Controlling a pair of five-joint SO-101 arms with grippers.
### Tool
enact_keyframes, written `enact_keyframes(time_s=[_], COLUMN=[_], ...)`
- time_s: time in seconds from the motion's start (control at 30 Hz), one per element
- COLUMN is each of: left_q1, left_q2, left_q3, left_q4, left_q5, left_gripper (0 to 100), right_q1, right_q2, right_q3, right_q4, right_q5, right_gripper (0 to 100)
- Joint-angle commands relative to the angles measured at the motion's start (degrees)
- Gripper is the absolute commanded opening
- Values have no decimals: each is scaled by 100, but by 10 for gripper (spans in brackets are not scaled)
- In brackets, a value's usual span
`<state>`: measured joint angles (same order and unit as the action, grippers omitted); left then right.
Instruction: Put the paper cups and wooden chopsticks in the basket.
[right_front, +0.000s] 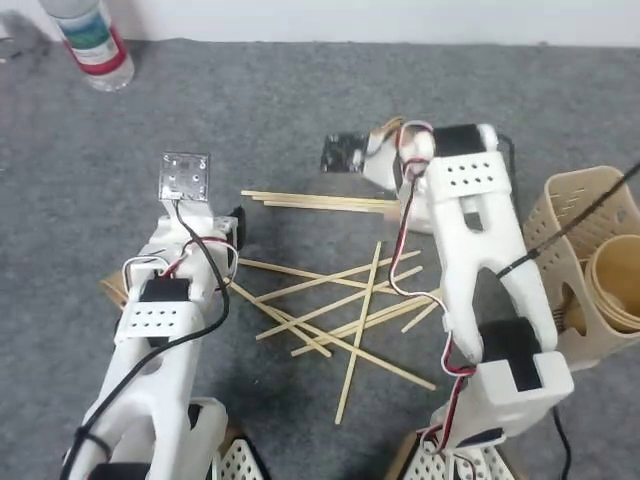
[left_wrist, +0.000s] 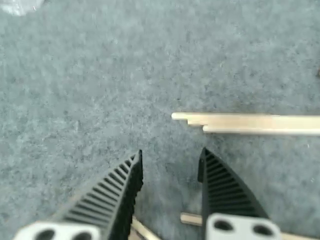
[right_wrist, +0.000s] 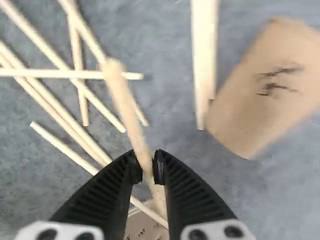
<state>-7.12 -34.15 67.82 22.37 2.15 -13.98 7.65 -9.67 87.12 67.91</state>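
Observation:
Several wooden chopsticks (right_front: 340, 300) lie crossed on the grey carpet between the arms, and three lie together apart farther back. My right gripper (right_wrist: 146, 167) is shut on one chopstick (right_wrist: 125, 110), which sticks up out of its jaws; the pile (right_wrist: 65, 100) lies beyond it. A blurred tan object (right_wrist: 260, 100), perhaps a paper cup, is beside it. My left gripper (left_wrist: 170, 157) stands open just short of the separate three (left_wrist: 250, 122), holding nothing. Paper cups (right_front: 618, 280) sit nested in the beige basket (right_front: 575, 210) at the right.
A plastic bottle (right_front: 95, 40) stands at the back left. The right arm (right_front: 470, 230) stretches over the carpet close beside the basket, and the left arm (right_front: 160, 320) is at the front left. A black cable runs over the basket.

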Motion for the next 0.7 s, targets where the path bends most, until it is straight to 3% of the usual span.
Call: enact_keyframes(time_s=[0.0,0.37,0.67], left_q1=[-26,-26,-26], left_q2=[-158,-158,-158], left_q3=[-22,-4,13], left_q4=[-132,-132,-132], left_q5=[53,53,53], left_gripper=[181,181,181], right_q1=[-189,-356,-207], right_q2=[-48,-48,-840], right_q3=[-1099,-3886,-4422], right_q4=[470,1560,1534], right_q5=[-422,-1670,-3042], right_gripper=[8,8,8])
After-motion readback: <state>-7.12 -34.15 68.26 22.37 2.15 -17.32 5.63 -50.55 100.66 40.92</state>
